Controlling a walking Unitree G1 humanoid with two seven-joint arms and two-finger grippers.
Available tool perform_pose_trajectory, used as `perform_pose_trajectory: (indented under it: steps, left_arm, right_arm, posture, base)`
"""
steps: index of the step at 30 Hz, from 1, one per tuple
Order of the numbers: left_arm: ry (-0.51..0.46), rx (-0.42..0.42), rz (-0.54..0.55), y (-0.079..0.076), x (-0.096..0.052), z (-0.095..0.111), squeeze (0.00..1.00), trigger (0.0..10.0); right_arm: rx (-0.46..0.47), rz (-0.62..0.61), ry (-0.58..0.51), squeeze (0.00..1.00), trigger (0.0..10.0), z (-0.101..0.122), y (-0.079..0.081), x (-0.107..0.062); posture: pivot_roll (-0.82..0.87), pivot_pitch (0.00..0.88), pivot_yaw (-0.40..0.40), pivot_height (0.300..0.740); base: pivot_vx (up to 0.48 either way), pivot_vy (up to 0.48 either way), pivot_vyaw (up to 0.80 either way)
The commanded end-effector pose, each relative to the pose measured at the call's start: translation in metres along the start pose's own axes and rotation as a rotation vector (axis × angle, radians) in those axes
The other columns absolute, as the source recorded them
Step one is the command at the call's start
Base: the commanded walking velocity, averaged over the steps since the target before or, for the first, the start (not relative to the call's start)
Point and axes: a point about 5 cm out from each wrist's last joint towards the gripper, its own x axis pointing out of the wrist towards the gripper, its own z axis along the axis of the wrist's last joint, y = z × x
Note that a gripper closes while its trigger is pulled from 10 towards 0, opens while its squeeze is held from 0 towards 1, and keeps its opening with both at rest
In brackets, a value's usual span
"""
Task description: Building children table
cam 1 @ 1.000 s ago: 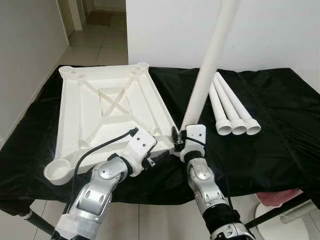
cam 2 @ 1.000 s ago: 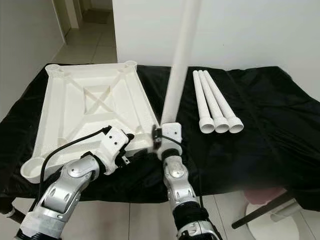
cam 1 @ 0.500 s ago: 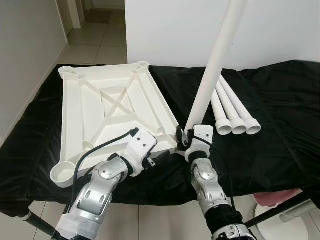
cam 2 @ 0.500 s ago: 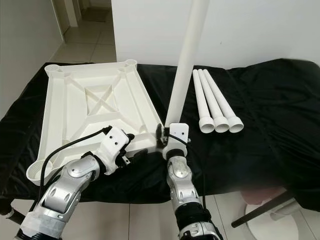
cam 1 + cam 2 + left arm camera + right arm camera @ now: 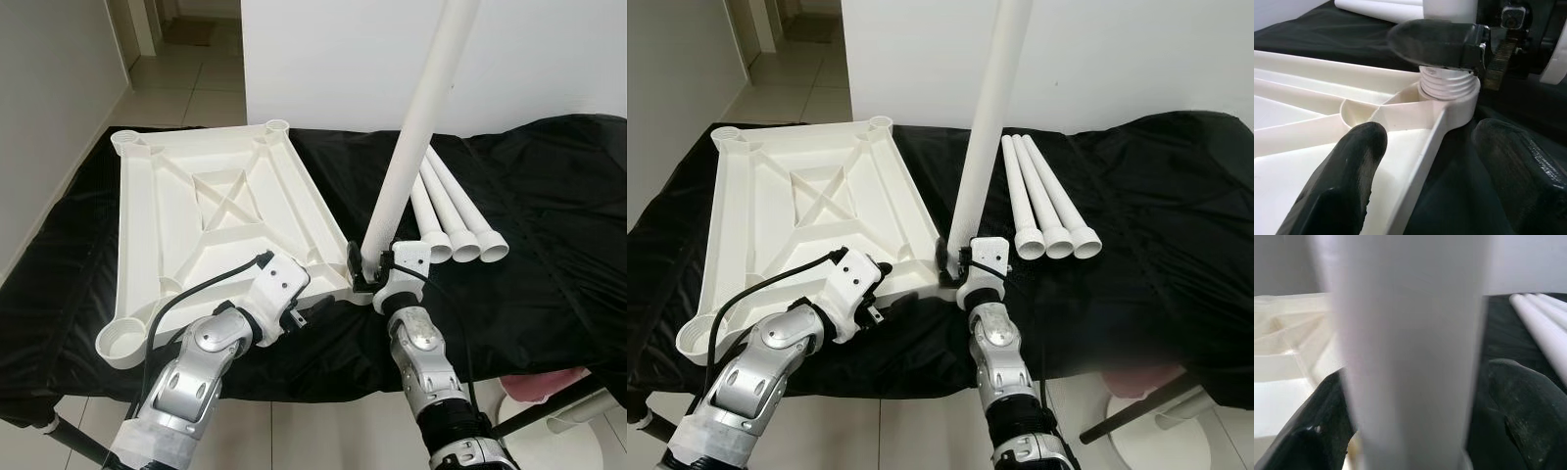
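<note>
The right tool (image 5: 955, 262) stands open around the base of an upright white table leg (image 5: 416, 132), whose threaded end (image 5: 1447, 84) sits in the near corner socket of the upturned white tabletop (image 5: 206, 220). The left tool (image 5: 1425, 171), fingers spread, straddles the tabletop's near edge just beside that socket. Beyond the right tool, three spare legs (image 5: 453, 211) lie on the black-draped counter (image 5: 549, 255).

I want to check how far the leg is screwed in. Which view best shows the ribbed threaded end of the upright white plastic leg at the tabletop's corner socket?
The left wrist view: the threaded end sits in the corner socket, several ribs exposed. In the eye views the right gripper hides that joint; the right wrist view gives a blurred shaft.
</note>
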Motion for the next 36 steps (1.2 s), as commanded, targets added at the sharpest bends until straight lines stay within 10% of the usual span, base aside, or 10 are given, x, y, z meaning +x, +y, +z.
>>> perform_pose_trajectory:
  steps: [1, 30, 31, 32, 36]
  left_arm:
    - [0.004, 0.000, 0.015, -0.003, 0.000, -0.001, 0.00, 10.0]
    - [0.026, -0.027, -0.060, -0.002, -0.006, -0.003, 0.00, 10.0]
    - [0.026, -0.026, -0.060, -0.003, -0.006, -0.003, 0.00, 10.0]
    - [0.028, -0.025, -0.059, -0.003, -0.006, -0.003, 0.00, 10.0]
    - [0.029, -0.024, -0.054, -0.003, -0.006, -0.003, 0.00, 10.0]
  right_arm:
    - [0.014, 0.072, 0.002, 0.00, 10.0, -0.001, 0.000, -0.002]
    - [-0.146, 0.441, 0.091, 0.00, 10.0, 0.003, -0.026, 0.012]
    - [-0.145, 0.447, 0.091, 0.00, 6.7, 0.002, -0.026, 0.011]
    - [-0.149, 0.449, 0.092, 0.00, 0.0, 0.002, -0.026, 0.011]
    - [-0.155, 0.458, 0.098, 0.00, 0.0, 0.000, -0.027, 0.010]
  posture:
    - [0.02, 0.000, -0.022, 0.740]
    - [0.03, 0.000, -0.005, 0.740]
    - [0.03, 0.000, -0.005, 0.740]
    - [0.03, 0.000, -0.005, 0.740]
    - [0.02, 0.000, -0.006, 0.740]
  base:
    - [0.000, 0.000, 0.00]
    - [0.000, 0.000, 0.00]
    - [0.000, 0.000, 0.00]
    - [0.000, 0.000, 0.00]
    - [0.000, 0.000, 0.00]
